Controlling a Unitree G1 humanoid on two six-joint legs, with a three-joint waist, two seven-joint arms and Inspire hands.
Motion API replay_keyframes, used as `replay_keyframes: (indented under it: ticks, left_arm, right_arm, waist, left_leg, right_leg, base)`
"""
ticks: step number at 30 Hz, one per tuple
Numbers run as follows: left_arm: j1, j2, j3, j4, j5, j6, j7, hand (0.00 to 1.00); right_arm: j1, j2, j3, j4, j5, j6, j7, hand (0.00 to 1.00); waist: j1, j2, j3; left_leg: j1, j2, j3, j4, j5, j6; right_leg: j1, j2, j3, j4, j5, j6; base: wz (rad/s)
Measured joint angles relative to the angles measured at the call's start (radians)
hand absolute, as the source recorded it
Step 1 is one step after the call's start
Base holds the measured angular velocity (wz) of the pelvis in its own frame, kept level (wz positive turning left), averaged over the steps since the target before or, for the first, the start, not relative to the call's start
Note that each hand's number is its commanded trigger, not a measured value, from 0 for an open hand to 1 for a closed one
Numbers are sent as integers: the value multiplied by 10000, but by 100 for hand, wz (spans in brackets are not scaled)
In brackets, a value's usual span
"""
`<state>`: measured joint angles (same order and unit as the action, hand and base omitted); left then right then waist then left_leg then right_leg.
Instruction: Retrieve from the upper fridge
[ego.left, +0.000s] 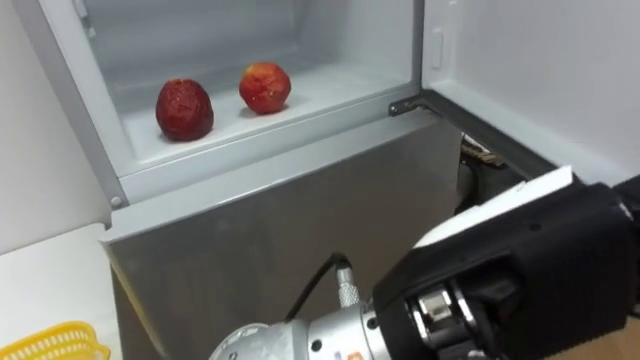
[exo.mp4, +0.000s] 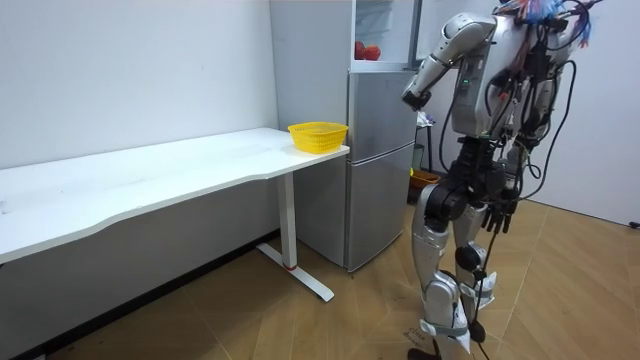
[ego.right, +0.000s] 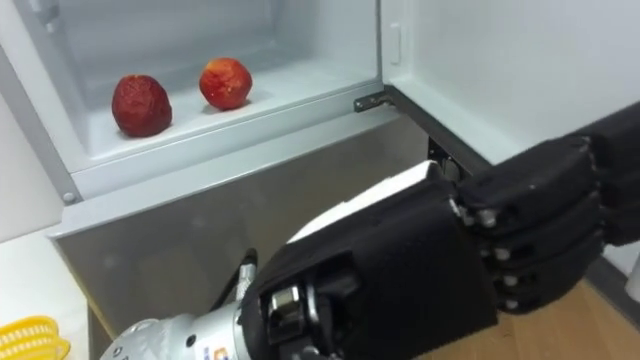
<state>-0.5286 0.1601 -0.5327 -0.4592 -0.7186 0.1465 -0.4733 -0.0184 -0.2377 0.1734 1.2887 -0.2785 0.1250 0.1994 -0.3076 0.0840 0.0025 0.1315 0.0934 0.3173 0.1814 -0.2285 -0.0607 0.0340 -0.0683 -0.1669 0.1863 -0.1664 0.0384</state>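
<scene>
Open upper fridge (ego.left: 320, 95): dark-red fruit (ego.left: 184, 109); brighter red fruit (ego.left: 265, 87)

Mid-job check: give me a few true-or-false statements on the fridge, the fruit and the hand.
1. A dark red round fruit and an orange-red round fruit lie in the open upper fridge compartment. True.
2. The left hand holds one fruit. False: it is in front of the grey lower door, below both fruits.
3. A yellow mesh basket stands on the white table. True.
4. The two fruits touch. False: a gap shows between them.
</scene>
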Motion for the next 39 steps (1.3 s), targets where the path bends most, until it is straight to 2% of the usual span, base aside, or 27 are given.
replay_keyframes:
  ticks: [6,10,13,15,17,19,21,23,26,30,31,33,35,37,39]
  left_arm:
    - [4,174,104,-185,446,2,-235,0]
    - [153,663,724,-577,468,-5,-483,0]
    - [496,749,1362,-812,670,-4,-658,0]
    - [753,786,1832,-1062,921,-36,-657,0]
    - [902,913,2215,-1236,1123,-61,-612,0]
    - [1019,1077,2478,-1471,1362,-132,-532,0]
    - [1105,1103,2831,-1686,1759,-227,-526,0]
    - [1166,1072,3531,-1732,1885,-409,-448,0]
    - [1552,1069,4238,-1874,2035,-738,-361,0]
    - [1900,1184,4944,-1871,2055,-837,-305,0]
    - [2049,1212,5305,-1873,2032,-841,-285,0]
    - [2418,1236,5869,-1889,1987,-956,-34,0]
    - [3122,1239,6672,-1890,1993,-1135,184,0]
    - [3870,1264,7776,-1875,2027,-1183,854,0]
    - [4325,1269,8470,-1876,2113,-1199,1321,0]
  right_arm:
    - [113,0,14,54,213,-29,44,0]
    - [147,-3,0,58,192,-163,43,0]
    - [293,-4,-23,95,179,-270,-36,0]
    - [333,-3,-68,143,223,-302,-85,0]
    - [407,-6,-125,197,260,-419,-147,0]
    - [422,-18,-210,183,178,-485,-177,0]
    - [489,-20,-213,165,14,-544,-240,0]
    - [580,-12,-412,164,-121,-624,-232,0]
    - [637,-13,-662,158,-376,-621,-226,0]
    - [724,1,-805,185,-488,-636,-294,0]
    - [854,3,-804,186,-473,-679,-403,0]
    - [1062,14,-846,259,-454,-718,-604,0]
    - [1363,91,-1263,185,-699,-719,-788,0]
    - [1615,145,-1593,-11,-877,-720,-896,0]
    - [1929,154,-1801,-12,-903,-706,-913,0]
  waist:
    - [535,-50,37]
    - [930,-121,84]
    - [1405,-171,114]
    - [1711,-178,112]
    - [1947,-195,94]
    - [2163,-198,74]
    - [2416,-216,47]
    - [2617,-225,-58]
    - [2681,-257,-115]
    - [3027,-276,-116]
    - [3147,-276,-117]
    - [3280,-235,-126]
    - [3456,-183,-154]
    - [3513,-183,-153]
    - [3727,-184,-151]
  left_leg:
    - [3,0,35,-5,0,0]
    - [-37,4,-80,-23,1,0]
    - [-32,-2,-197,-32,1,0]
    - [-32,-6,-237,-65,1,0]
    - [-85,-11,-481,-104,1,0]
    - [-158,-12,-583,-104,1,1]
    - [-194,-10,-679,-97,2,1]
    - [-234,5,-780,-97,2,2]
    - [-237,5,-826,-97,3,2]
    - [-153,-4,-856,-97,2,2]
    - [-112,-1,-874,-93,3,2]
    - [-38,-1,-930,-94,3,2]
    - [18,-5,-964,-95,3,2]
    - [-7,-26,-1054,-76,3,2]
    - [39,-26,-1091,-59,3,2]
  right_leg:
    - [9,-10,-27,5,2,1]
    - [101,-12,-162,-28,1,0]
    - [183,-35,-311,-43,-2,0]
    - [185,-40,-383,-72,-2,0]
    - [228,-54,-611,-86,-2,0]
    - [202,-45,-624,-116,-1,0]
    - [203,-42,-691,-120,-2,0]
    - [235,-42,-891,-120,-1,0]
    - [370,-63,-1126,-132,-2,0]
    - [504,-70,-1159,-170,-2,0]
    - [551,-71,-1232,-172,-2,0]
    - [641,-78,-1367,-174,-2,0]
    - [703,-84,-1363,-161,-33,6]
    - [712,-112,-1442,-124,-110,26]
    - [796,-110,-1466,-130,-124,30]
  base:
    - [0]
    - [9]
    - [13]
    - [15]
    - [27]
    - [14]
    - [10]
    - [16]
    - [17]
    - [4]
    - [9]
    - [6]
    - [2]
    - [14]
    - [8]
